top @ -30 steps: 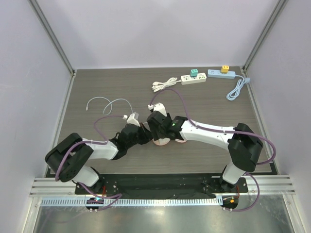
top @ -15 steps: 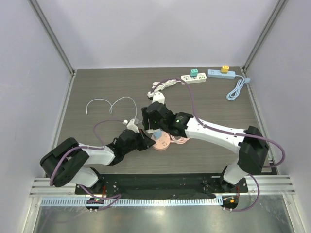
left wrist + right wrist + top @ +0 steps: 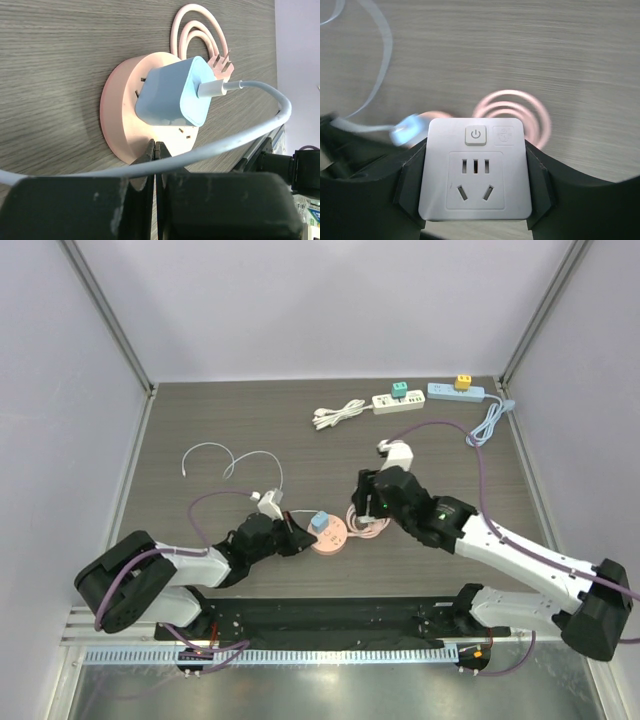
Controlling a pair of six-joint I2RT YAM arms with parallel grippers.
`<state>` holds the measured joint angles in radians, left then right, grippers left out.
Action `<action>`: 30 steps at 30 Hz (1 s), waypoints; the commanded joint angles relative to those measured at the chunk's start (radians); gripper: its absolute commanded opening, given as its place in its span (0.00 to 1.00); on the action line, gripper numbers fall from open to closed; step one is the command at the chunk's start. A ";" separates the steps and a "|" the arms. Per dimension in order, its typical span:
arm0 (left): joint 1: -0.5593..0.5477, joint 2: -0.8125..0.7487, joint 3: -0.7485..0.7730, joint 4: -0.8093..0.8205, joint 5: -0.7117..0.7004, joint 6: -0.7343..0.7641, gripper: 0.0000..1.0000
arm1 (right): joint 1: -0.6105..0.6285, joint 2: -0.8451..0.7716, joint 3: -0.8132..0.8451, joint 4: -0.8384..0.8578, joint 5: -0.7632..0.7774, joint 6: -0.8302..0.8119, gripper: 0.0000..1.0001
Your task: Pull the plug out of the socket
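A round pink socket (image 3: pixel 334 538) lies on the table with a light-blue plug (image 3: pixel 320 522) standing in it. In the left wrist view the blue plug (image 3: pixel 175 92) sits in the pink socket (image 3: pixel 122 112), and a white cable (image 3: pixel 240 137) runs from it. My left gripper (image 3: pixel 296 538) is shut, its tips (image 3: pixel 155 148) touching the socket's near rim. My right gripper (image 3: pixel 363 503) is to the right of the socket, shut on a white square adapter (image 3: pixel 476 170) with a power button. The adapter is partly hidden in the top view.
The socket's pink cord (image 3: pixel 368 525) lies coiled beside it. At the back are a white power strip with a green plug (image 3: pixel 398 400), a blue strip with a yellow plug (image 3: pixel 456 390), its blue cord (image 3: pixel 487 425) and a white cord (image 3: pixel 338 414). White cable loops (image 3: pixel 232 458) lie left.
My right gripper has moved right, away from over the pink socket, holding the white adapter; the blue plug now shows. My left gripper has stayed at the socket's left rim.
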<state>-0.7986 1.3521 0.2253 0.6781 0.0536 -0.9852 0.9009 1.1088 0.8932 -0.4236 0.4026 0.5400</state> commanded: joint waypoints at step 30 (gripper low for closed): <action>-0.034 -0.323 -0.219 0.097 0.009 0.117 0.57 | -0.882 0.158 -0.128 -0.179 -0.550 0.066 0.04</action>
<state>-0.8253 1.0534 0.0536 0.7441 0.0891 -0.8879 0.0223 1.2823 0.6838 -0.5488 -0.1375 0.6373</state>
